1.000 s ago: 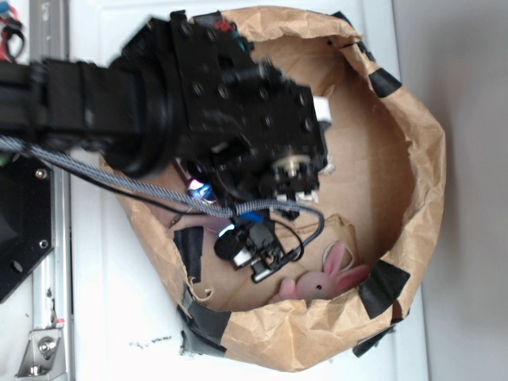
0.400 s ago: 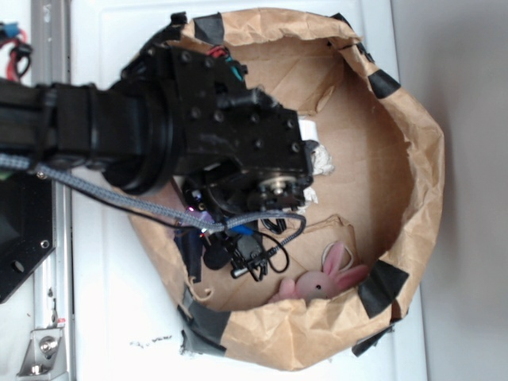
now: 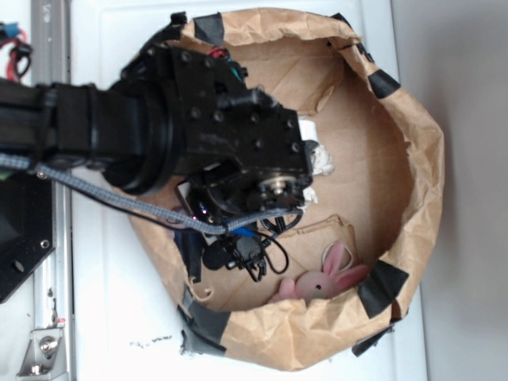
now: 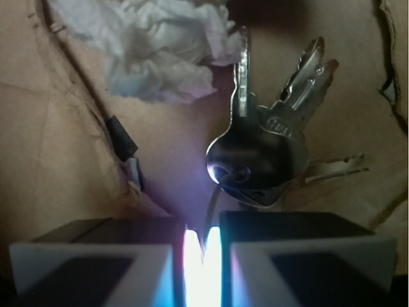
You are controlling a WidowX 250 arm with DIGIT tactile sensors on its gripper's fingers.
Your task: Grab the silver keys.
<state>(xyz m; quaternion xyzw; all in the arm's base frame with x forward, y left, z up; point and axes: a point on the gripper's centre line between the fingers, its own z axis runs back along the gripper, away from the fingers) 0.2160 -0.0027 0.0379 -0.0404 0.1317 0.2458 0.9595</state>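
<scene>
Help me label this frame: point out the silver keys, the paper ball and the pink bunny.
silver keys (image 4: 255, 153): wrist view, round key heads.
paper ball (image 4: 160, 48): wrist view, crumpled middle.
pink bunny (image 3: 317, 283): exterior view, its head.

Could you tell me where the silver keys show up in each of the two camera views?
Exterior: not visible; the arm covers them.
Wrist: the silver keys hang centre-right, just above the end effector, fanned upward.
Shared landmark: the crumpled white paper, upper left in wrist, peeks out right of the arm in exterior.

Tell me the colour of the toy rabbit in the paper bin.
Pink, best seen in the exterior view: rabbit.
</scene>
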